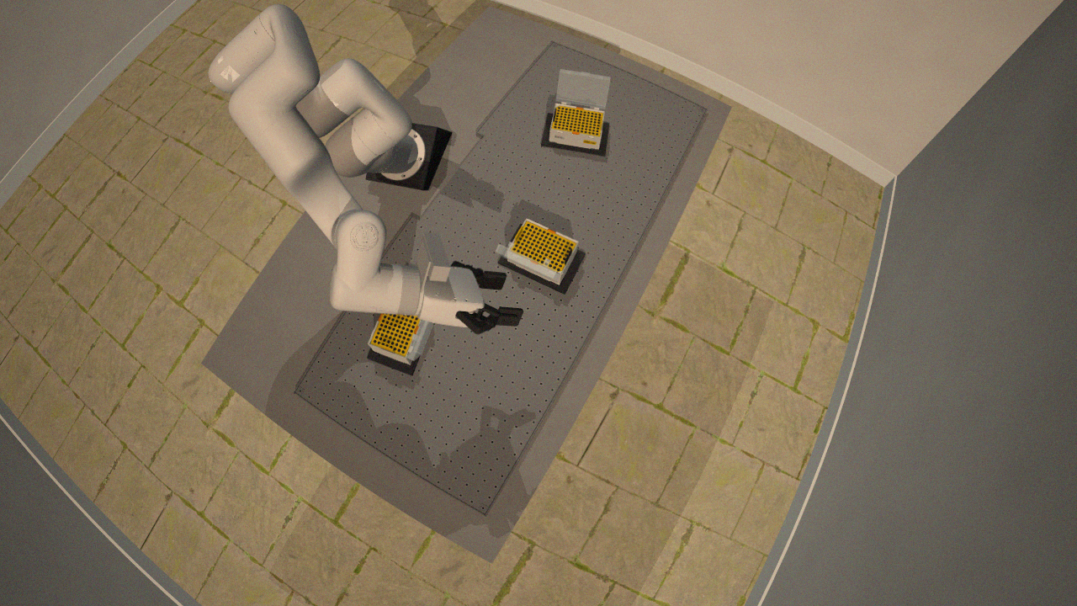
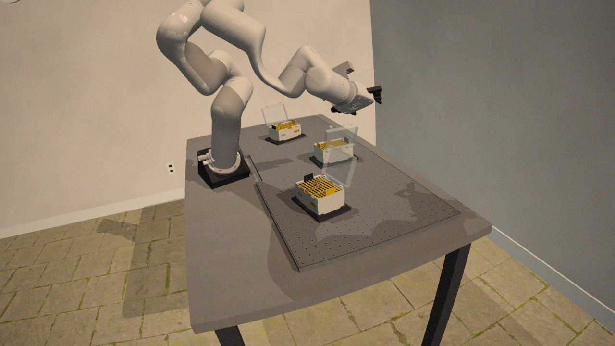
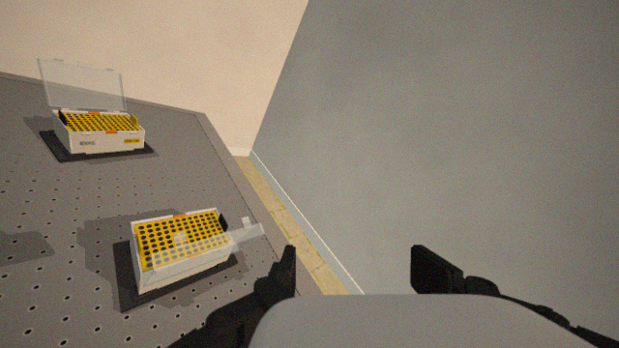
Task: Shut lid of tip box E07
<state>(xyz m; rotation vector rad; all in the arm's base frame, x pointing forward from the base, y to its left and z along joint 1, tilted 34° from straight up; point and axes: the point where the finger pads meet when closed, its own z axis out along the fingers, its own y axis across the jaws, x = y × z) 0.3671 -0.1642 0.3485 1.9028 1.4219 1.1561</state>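
Three white tip boxes with yellow tip racks sit on dark holder plates along the perforated board. All three clear lids stand open. The far box (image 1: 577, 120) (image 2: 286, 129) (image 3: 97, 123) shows a white sticker on its front wall in the wrist view, too small to read. The middle box (image 1: 542, 247) (image 2: 333, 145) (image 3: 176, 237) lies below and to the left of my fingers in the wrist view. The near box (image 1: 394, 333) (image 2: 319, 188) is partly hidden under my forearm in the top view. My gripper (image 1: 495, 298) (image 3: 352, 264) is open and empty. It hangs high above the table and touches nothing.
The perforated board (image 1: 466, 422) (image 2: 387, 215) (image 3: 48, 203) lies on a grey table (image 2: 227, 258). The arm's base (image 1: 410, 154) (image 2: 223, 169) is bolted across from the middle box. A grey wall (image 3: 459, 145) runs close along the table's far long edge.
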